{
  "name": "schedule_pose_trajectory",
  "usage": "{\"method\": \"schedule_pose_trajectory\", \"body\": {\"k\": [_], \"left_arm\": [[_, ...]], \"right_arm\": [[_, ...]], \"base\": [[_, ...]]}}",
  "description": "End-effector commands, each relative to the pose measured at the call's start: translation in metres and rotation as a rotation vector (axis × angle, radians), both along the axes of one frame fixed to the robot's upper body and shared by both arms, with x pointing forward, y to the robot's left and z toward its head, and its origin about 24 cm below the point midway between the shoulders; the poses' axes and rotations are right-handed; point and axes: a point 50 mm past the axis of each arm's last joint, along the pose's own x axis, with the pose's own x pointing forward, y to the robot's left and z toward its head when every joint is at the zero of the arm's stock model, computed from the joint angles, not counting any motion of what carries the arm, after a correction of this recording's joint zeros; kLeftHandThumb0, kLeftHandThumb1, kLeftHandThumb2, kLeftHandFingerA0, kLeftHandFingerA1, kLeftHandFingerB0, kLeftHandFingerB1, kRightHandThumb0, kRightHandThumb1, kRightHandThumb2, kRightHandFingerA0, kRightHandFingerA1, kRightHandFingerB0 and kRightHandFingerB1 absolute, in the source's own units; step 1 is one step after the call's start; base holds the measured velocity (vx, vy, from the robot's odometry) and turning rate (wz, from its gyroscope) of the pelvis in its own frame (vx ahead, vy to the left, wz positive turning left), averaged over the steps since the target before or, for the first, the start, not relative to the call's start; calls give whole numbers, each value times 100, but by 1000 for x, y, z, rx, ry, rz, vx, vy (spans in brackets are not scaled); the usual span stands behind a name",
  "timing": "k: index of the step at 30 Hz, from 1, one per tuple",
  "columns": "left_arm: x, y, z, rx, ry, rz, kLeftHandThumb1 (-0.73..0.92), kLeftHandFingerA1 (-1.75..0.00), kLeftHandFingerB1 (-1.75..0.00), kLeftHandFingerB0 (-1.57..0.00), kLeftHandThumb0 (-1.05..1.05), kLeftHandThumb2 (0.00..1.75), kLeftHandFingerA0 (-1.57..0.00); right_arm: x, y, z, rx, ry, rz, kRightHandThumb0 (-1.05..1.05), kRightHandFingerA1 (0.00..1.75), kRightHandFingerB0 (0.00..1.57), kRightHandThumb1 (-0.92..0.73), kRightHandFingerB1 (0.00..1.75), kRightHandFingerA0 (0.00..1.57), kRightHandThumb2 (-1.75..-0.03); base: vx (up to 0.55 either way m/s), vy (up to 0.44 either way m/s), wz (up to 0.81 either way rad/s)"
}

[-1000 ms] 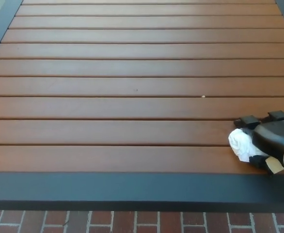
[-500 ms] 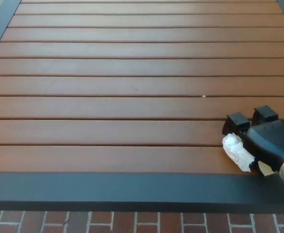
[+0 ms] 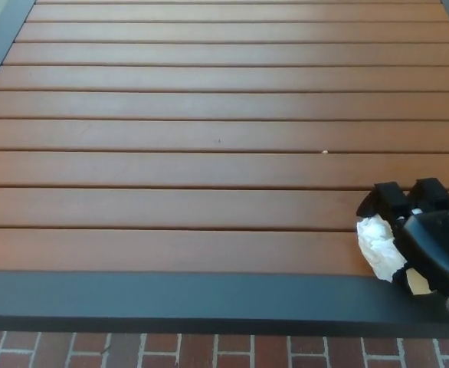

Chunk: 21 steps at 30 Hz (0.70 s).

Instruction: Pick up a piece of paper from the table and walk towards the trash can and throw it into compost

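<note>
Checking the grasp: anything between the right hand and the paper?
Nothing visible. The right hand is already around the crumpled paper at the table edge, fingers on its far side. The trash can is out of view.

Brown slatted table with dark grey rim, white crumpled paper, black right hand, red brick floor.

No text, label, brand, number or sign can be read anywhere in the head view.
</note>
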Motion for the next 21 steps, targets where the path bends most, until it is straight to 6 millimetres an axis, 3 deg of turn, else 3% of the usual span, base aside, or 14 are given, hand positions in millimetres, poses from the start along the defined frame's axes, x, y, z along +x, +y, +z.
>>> {"method": "schedule_pose_trajectory", "body": {"k": [1,3,5,6,7,8,10,12,13,14,21], "left_arm": [[2,2,3,22,-85,0,75,-64,-63,-86,-6,63,-89],[2,2,3,22,-85,-1,75,-64,-63,-86,-6,63,-89],[2,3,5,33,-66,-30,75,-61,-61,-85,-4,64,-89],[2,2,5,34,-67,-30,75,-62,-63,-86,-3,66,-87],[2,2,5,34,-71,-26,75,-62,-63,-86,-3,66,-87],[2,2,5,38,-63,-33,76,-61,-59,-83,-5,63,-88],[2,3,5,43,-50,-46,76,-61,-59,-83,-5,63,-88],[2,3,5,43,-50,-46,76,-61,-59,-83,-5,63,-88],[2,4,5,47,-46,-42,75,-56,-57,-82,-7,62,-86],[2,5,5,52,-42,-37,75,-56,-57,-82,-7,62,-86],[2,5,5,53,-42,-35,75,-56,-57,-82,-7,62,-86]], "right_arm": [[-10,-13,13,177,-282,-94,-9,174,75,-59,157,91,-106],[-10,-13,13,181,-290,-94,-9,174,75,-59,157,91,-106],[-10,-6,28,270,-397,-85,-12,172,83,-53,157,86,-112],[-11,-3,32,308,-430,-77,-8,166,86,-49,148,96,-119],[-11,0,36,344,-456,-67,-8,166,86,-49,148,96,-119],[-13,8,42,470,-460,-53,-5,144,101,-42,132,107,-124],[-16,16,51,647,-466,-29,-5,144,101,-42,132,107,-124],[-16,16,51,649,-467,-30,-5,144,101,-42,132,107,-124],[-18,23,56,725,-477,-19,4,144,105,-33,129,110,-137],[-20,31,62,821,-491,-4,4,144,105,-33,129,110,-137],[-21,33,63,852,-491,-1,4,144,105,-33,129,110,-137]], "base": [[0,0,0],[0,0,0],[0,0,0],[0,0,0],[0,0,0],[0,0,0],[0,0,0],[0,0,0],[0,0,0],[0,0,0],[0,0,0]]}}
